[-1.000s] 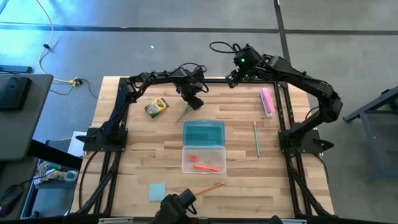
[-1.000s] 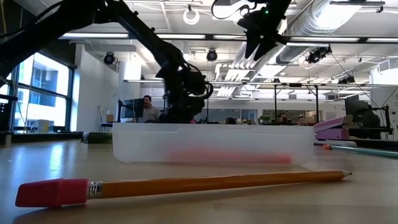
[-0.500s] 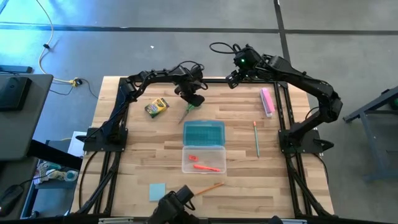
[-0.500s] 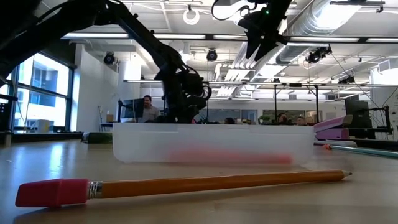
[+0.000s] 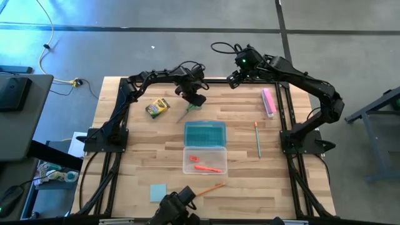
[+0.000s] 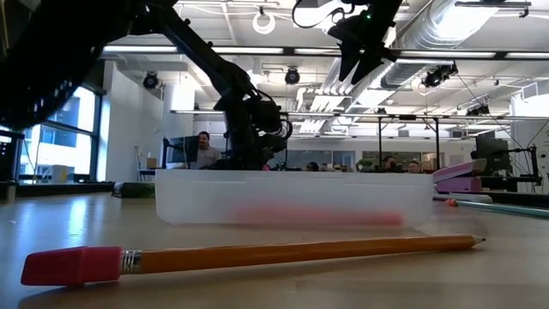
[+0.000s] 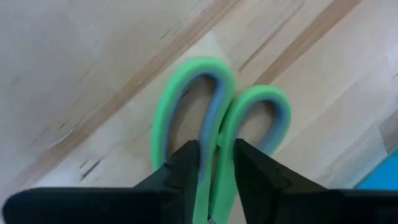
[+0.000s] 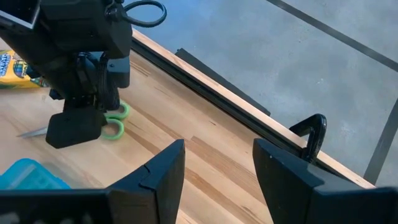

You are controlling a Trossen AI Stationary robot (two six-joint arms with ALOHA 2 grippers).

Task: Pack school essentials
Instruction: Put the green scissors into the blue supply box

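The green-handled scissors (image 5: 187, 113) lie flat on the wood toward the far side, handle loops (image 7: 249, 106) toward the far edge and blade tip (image 8: 30, 132) pointing near-left. My left gripper (image 5: 195, 101) stands right over the handles, closing on them. My right gripper (image 5: 232, 80) hangs open in the air above the far edge, holding nothing. The yellow-green crayon box (image 5: 157, 107) lies left of the scissors. The orange pen (image 5: 208, 167) and red piece (image 5: 194, 159) lie in the clear case (image 5: 204, 160). My left gripper (image 7: 216, 168) comes from above, pointing down, with one finger (image 7: 186, 165) in each loop. It is about to pinch the two inner sides of the handles (image 7: 214, 134), where the loops meet, between the fingers. The scissors lie flat on the table.
The teal lid (image 5: 205, 132) lies open beyond the case tray. A thin green pencil (image 5: 257, 139) and the pink bar (image 5: 268, 102) lie on the right. The blue note pad (image 5: 158, 192) and orange pencil (image 5: 209, 188) sit near the front edge. A person (image 6: 204, 150) sits far behind the table.
My left gripper has shifted slightly toward the far edge and settled over the scissors' handles. The scissors stay flat on the table. My right arm has kept still.
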